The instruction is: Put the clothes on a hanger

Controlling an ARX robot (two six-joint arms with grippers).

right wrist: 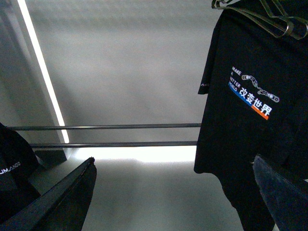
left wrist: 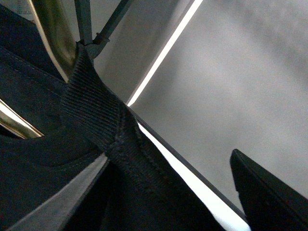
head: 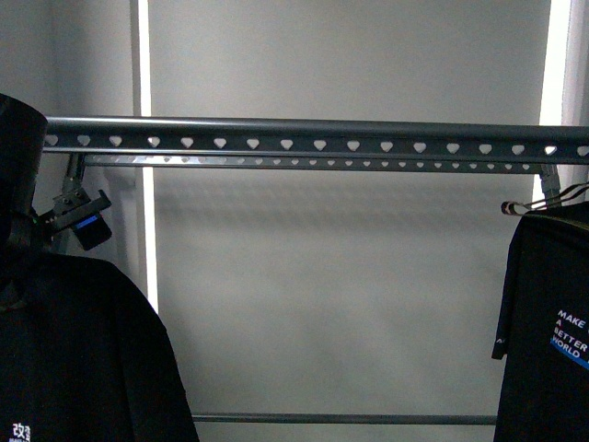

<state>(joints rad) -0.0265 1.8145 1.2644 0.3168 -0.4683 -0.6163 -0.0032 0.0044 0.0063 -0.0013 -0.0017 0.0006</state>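
Clothes (left wrist: 96, 110), a black T-shirt, lay their ribbed collar against one finger (left wrist: 53, 207) of the left end effector (left wrist: 171, 154). Its fingers stand wide apart and do not pinch the cloth. A brass wire hanger (left wrist: 53, 38) touches the collar. The right end effector (right wrist: 173, 158) is wide open too and holds nothing, and the shirt hangs well apart from it. Farther off, the grey hanger rail (head: 313, 129) with heart holes runs across, above the shirt. A second black tee (head: 543, 322) hangs on thin wire hooks (head: 552, 198) under the rail's right part. Behind it all is a pale wall (head: 350, 276).
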